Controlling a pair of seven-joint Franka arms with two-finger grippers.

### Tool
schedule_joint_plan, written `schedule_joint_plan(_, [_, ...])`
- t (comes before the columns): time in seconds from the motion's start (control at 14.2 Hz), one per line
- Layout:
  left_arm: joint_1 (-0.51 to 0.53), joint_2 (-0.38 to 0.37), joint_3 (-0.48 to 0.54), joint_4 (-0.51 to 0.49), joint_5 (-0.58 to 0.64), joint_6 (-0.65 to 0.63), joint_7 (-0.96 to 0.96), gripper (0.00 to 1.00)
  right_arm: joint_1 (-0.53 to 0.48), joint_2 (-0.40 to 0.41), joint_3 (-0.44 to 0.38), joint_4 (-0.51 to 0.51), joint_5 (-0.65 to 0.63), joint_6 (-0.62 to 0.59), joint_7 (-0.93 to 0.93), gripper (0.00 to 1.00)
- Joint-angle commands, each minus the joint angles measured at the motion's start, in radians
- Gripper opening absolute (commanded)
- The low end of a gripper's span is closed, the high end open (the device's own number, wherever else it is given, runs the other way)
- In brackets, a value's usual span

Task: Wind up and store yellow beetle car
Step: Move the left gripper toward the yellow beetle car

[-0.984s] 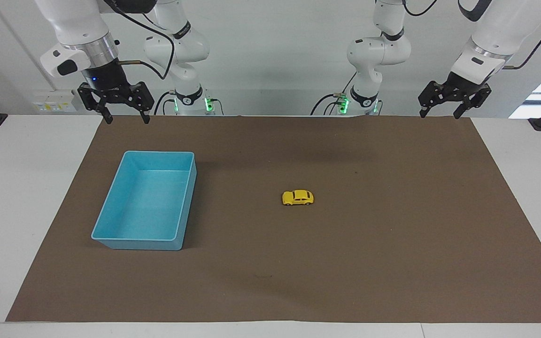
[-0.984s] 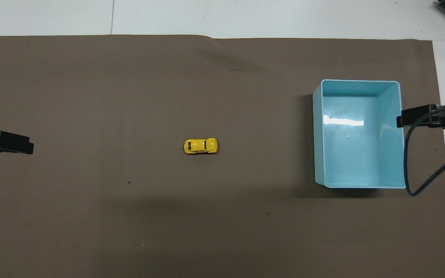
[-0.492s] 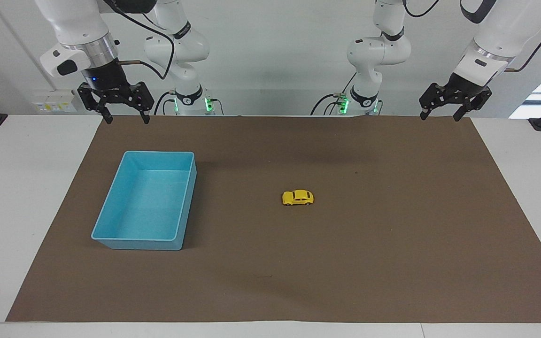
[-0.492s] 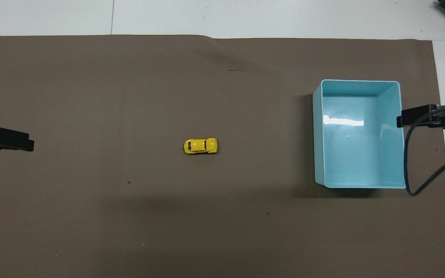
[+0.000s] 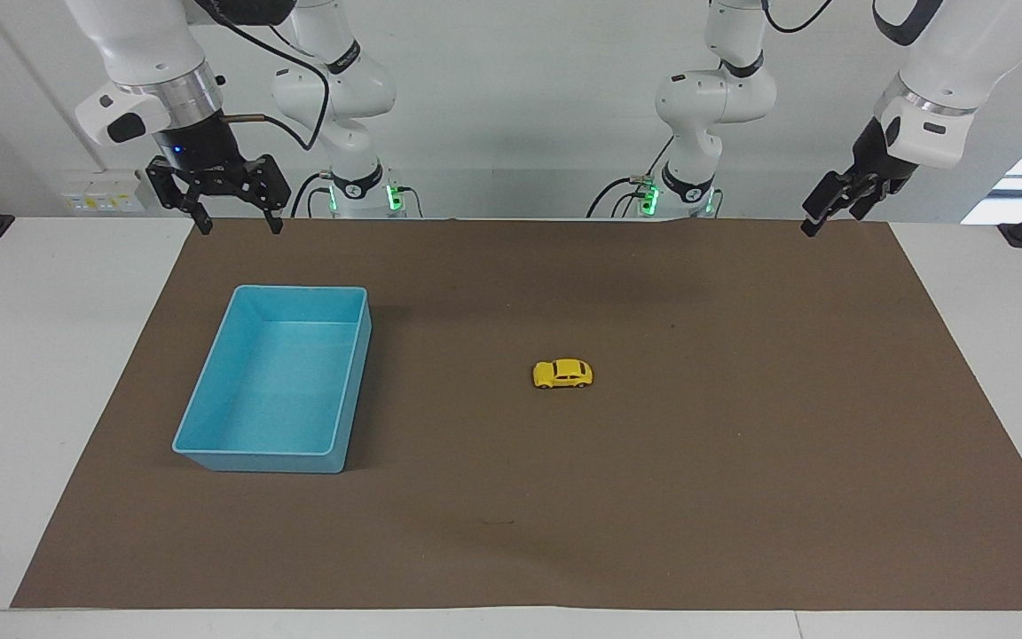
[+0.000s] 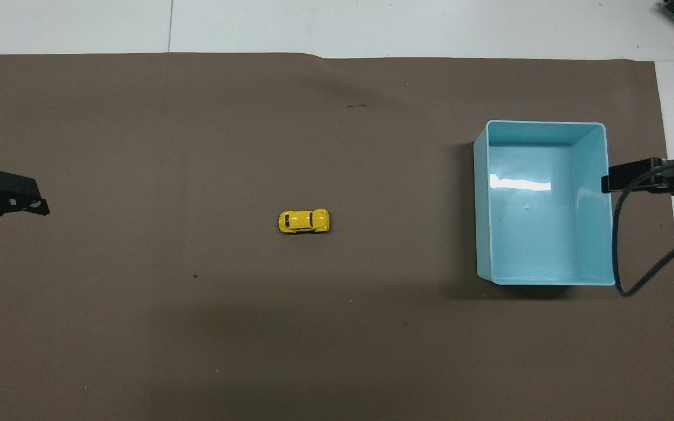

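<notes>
i see the tiny bright-yellow beetle-shaped toy car (image 5: 562, 374) mid-mat, its long axis running end to end of the table. left gripper (image 5: 830, 209) is empty, fully open, and looks the nearer. right gripper (image 5: 232, 213) waits spread and empty above the light-blue plastic bin (image 5: 209, 390).

The facing camera looks from high across the table toward the arm bases at 12 o'clock, the overhead one looks steeply down from their end, and both, half a turn apart, share the mat (image 5: 742, 461) (image 6: 138, 146).

Glossy yellow beetle car (image 5: 562, 374) on a matt brown mat (image 5: 697, 461) — blue bin (image 5: 209, 404) of smooth, shiny plastic.
</notes>
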Motion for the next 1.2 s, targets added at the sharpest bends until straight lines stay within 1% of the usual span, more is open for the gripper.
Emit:
schedule_joint_plan(0.0, [-0.031,0.018,-0.001,-0.023,-0.012,0.049,-0.163,1.00,-0.012,-0.007,0.001,-0.010,0.016,0.004,0.008,1.00])
schedule_joint_plan(0.14, [-0.060,0.037,-0.001,-0.024,-0.014,0.068,-0.233,1.00,-0.012,-0.007,0.001,-0.010,0.015,0.004,0.008,1.00])
schedule_joint_plan(0.28, [-0.112,0.061,-0.001,-0.032,-0.020,0.095,-0.347,1.00,-0.012,-0.007,0.001,-0.010,0.015,0.004,0.008,1.00])
schedule_joint_plan(0.49, [-0.147,0.064,-0.003,-0.081,-0.026,0.166,-0.457,1.00,-0.012,-0.007,0.001,-0.010,0.016,0.004,0.008,1.00])
schedule_joint_plan(0.63, [-0.173,0.093,-0.003,-0.089,-0.031,0.191,-0.627,1.00,-0.012,-0.007,0.001,-0.010,0.015,0.004,0.008,1.00])
schedule_joint_plan(0.84, [-0.215,0.117,-0.003,-0.124,-0.040,0.287,-0.856,1.00,-0.012,-0.007,0.001,-0.010,0.015,0.004,0.008,1.00])
schedule_joint_plan(1.12, [-0.285,0.184,-0.003,-0.156,-0.045,0.425,-1.172,1.00,-0.012,-0.007,0.001,-0.010,0.015,0.004,0.008,1.00])
